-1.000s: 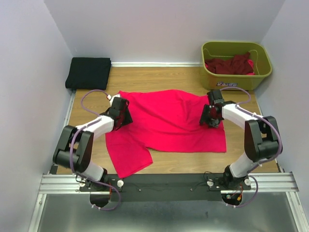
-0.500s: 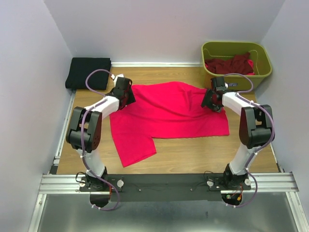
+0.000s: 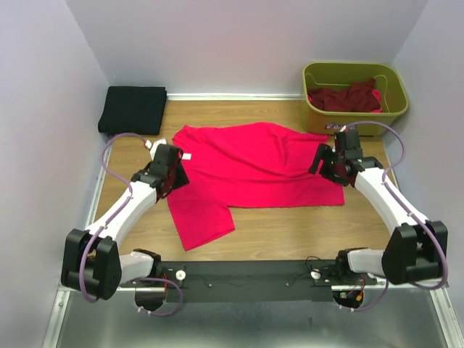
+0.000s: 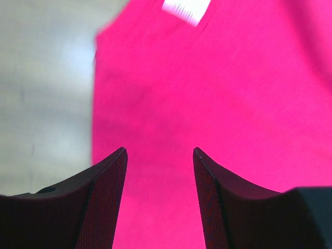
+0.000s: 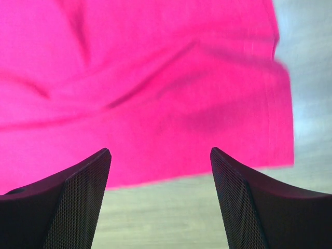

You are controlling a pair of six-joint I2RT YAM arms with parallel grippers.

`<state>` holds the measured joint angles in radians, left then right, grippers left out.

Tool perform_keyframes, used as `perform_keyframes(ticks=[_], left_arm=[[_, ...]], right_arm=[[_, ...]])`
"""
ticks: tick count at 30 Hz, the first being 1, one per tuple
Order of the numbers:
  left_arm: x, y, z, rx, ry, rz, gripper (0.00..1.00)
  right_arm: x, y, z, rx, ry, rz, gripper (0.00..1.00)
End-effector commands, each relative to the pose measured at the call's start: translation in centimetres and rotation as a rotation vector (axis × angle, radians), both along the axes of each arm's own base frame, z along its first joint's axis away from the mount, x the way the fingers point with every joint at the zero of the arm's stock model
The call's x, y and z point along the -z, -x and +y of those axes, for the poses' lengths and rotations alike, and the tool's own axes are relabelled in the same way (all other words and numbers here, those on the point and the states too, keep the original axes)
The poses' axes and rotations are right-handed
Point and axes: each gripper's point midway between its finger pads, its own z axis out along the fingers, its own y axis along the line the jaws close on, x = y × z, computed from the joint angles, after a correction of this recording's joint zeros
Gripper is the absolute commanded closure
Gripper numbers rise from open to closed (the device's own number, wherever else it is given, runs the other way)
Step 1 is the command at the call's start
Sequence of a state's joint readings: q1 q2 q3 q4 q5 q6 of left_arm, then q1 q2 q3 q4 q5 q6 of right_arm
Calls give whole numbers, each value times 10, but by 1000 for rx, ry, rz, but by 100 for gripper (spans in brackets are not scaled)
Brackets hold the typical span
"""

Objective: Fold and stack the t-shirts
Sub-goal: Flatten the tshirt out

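A bright pink-red t-shirt (image 3: 254,170) lies spread on the wooden table, its sleeve at the left sticking out toward the front. A white label (image 4: 185,10) shows at its neck edge. My left gripper (image 3: 176,176) is open above the shirt's left edge, nothing between its jaws; the shirt (image 4: 218,93) fills its view. My right gripper (image 3: 322,161) is open above the shirt's right edge (image 5: 155,88), empty. A folded black t-shirt (image 3: 133,109) lies at the back left. Dark maroon t-shirts (image 3: 346,97) are heaped in the tub.
An olive-green plastic tub (image 3: 395,92) stands at the back right corner. White walls close in the table on the left, back and right. Bare wood (image 3: 290,232) shows in front of the shirt.
Both arms have risen above the shirt and let go of the cloth. The shirt now lies flatter, its top edge further back than a second ago.
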<state>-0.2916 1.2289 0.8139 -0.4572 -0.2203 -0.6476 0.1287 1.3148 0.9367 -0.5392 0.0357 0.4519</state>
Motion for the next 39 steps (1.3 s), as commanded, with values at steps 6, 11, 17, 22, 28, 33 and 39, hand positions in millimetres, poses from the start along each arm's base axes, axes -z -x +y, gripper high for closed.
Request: perform_keyframes(ticks=[6, 11, 17, 22, 28, 33, 39], left_arm=[[50, 55, 3, -42, 19, 196, 39], [57, 42, -6, -44, 50, 170, 42], [69, 13, -14, -50, 49, 158, 44], [83, -4, -7, -46, -33, 190, 44], [94, -31, 3, -51, -100, 212, 44], [84, -57, 10, -62, -144, 181, 44], [55, -65, 46, -137, -168, 129, 40]], right_arm=[[32, 56, 15, -68, -96, 174, 18], [55, 61, 4, -24, -41, 231, 21], [71, 40, 2, 11, -27, 226, 26], [86, 23, -2, 31, 1, 236, 27], [108, -2, -6, 64, 35, 262, 26], [112, -36, -24, 140, 94, 243, 26], [92, -57, -27, 148, 91, 180, 25]])
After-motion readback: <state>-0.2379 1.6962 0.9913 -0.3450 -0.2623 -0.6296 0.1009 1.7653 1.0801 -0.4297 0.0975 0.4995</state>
